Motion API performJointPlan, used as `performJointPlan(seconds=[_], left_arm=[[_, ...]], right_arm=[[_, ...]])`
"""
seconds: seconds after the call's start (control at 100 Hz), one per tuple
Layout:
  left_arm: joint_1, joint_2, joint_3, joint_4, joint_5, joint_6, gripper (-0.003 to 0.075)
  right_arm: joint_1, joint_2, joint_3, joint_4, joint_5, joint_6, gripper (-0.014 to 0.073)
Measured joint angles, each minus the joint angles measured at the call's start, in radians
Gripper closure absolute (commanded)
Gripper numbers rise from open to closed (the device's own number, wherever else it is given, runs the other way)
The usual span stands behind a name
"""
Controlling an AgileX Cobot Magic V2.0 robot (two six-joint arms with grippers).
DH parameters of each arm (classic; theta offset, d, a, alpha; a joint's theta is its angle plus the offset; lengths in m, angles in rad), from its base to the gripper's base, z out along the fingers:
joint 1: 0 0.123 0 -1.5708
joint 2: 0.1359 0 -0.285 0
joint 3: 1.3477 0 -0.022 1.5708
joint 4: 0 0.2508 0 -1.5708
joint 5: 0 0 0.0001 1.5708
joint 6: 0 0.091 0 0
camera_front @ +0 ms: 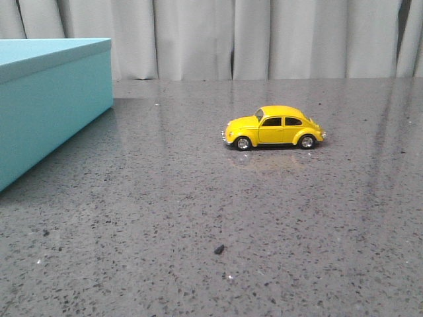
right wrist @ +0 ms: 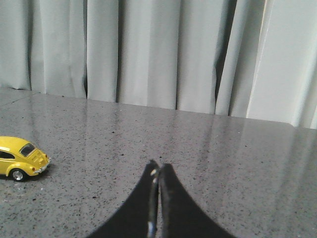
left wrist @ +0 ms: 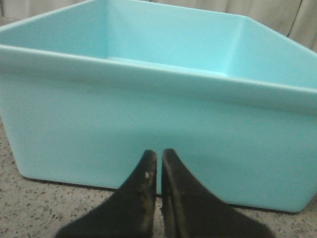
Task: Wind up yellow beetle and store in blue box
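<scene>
One yellow beetle point(camera_front: 273, 127) sits right of centre in the front view | one blue box point(camera_front: 46, 99) fills the upper left of that frame | one small dark speck point(camera_front: 219, 249) lies low centre on one grey speckled table point(camera_front: 198, 218) | one pale pleated curtain point(camera_front: 264, 36) spans the top

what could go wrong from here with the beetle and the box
1. The yellow beetle stands free on its wheels on the smooth table; a sideways nudge from the shut right gripper might roll it away.
2. The left gripper sits shut close to the blue box wall, so moving forward could shove the box.
</scene>
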Motion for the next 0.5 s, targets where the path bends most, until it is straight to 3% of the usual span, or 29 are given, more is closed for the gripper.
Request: performJointPlan(seconds=[0.2, 0.5], left_arm=[[0.000, 0.000, 0.000, -0.013, -0.021, 0.000, 0.0739], [0.000, 0.000, 0.000, -0.181, -0.083, 0.000, 0.0739]], right_arm=[[0.000, 0.000, 0.000, 0.009, 0.041, 0.002, 0.0639], [0.000, 0.000, 0.000, 0.050, 0.079, 0.002, 0.0639]])
